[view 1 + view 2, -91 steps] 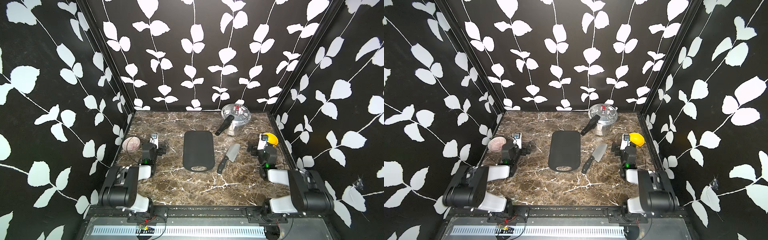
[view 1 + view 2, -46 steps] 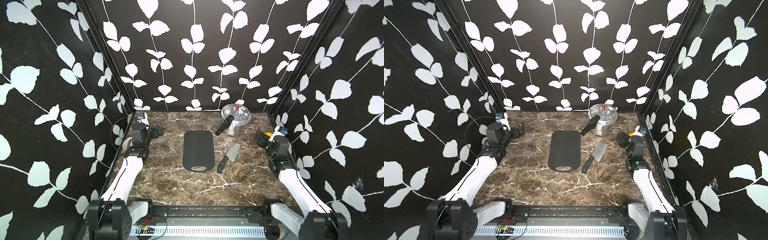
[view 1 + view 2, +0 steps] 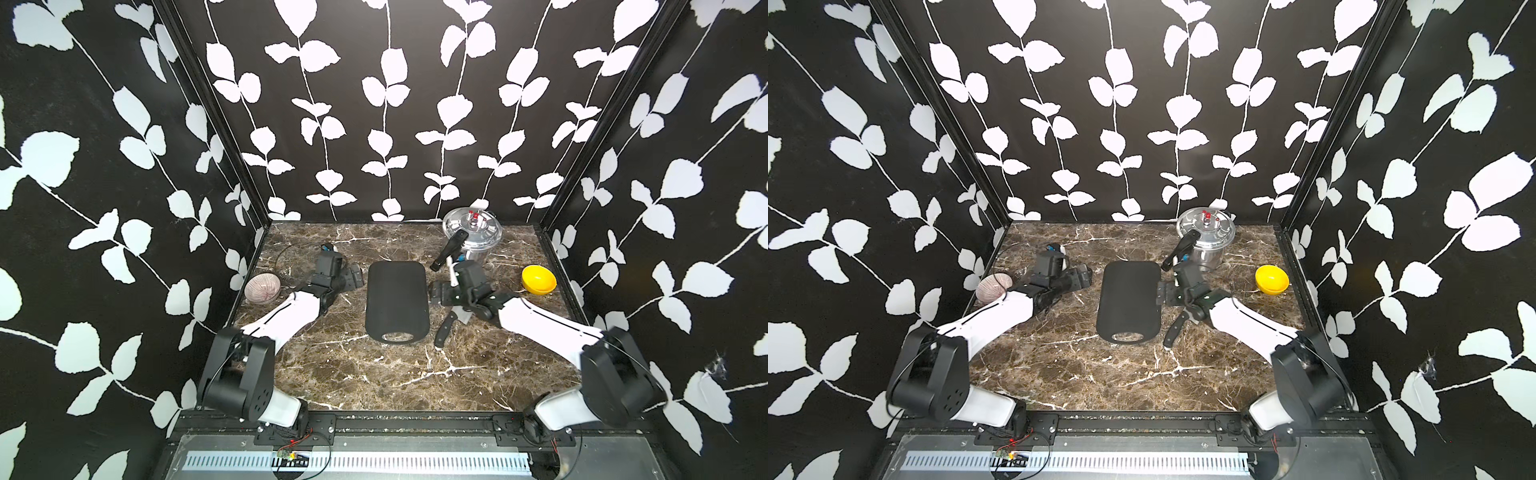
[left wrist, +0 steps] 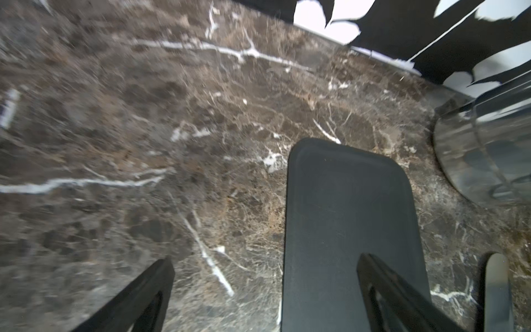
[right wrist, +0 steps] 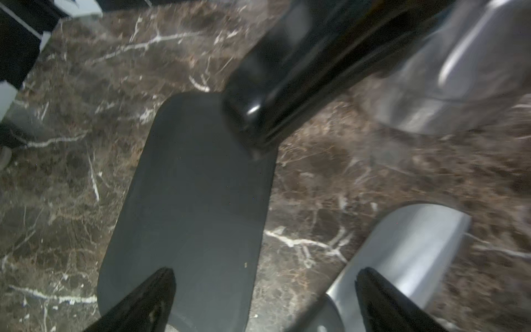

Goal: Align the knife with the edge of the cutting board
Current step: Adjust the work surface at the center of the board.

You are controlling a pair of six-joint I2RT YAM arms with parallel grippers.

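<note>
The matte black cutting board [image 3: 397, 303] [image 3: 1129, 303] lies mid-table, its handle hole toward the front. The knife [image 3: 444, 332] [image 3: 1173, 332] lies just right of it at a slant, black handle to the front, its blade mostly hidden under my right arm. In the right wrist view the silver blade [image 5: 402, 250] and the board [image 5: 195, 201] are a marble gap apart. My right gripper [image 3: 436, 293] [image 5: 265, 273] hangs open above that gap. At the board's left edge [image 4: 344, 215] my left gripper [image 3: 353, 276] [image 4: 265, 261] is open and empty.
A steel pot [image 3: 473, 235] stands at the back right, its long black handle [image 3: 446, 251] [image 5: 287, 86] reaching toward the board's far corner. A yellow bowl [image 3: 539, 279] sits at the right wall and a pink patterned bowl [image 3: 262, 287] at the left wall.
Both arms have risen from folded rest at the table's sides and swung inward to the board. The left gripper now flanks its left edge, the right its right edge. Board and knife have not moved.
</note>
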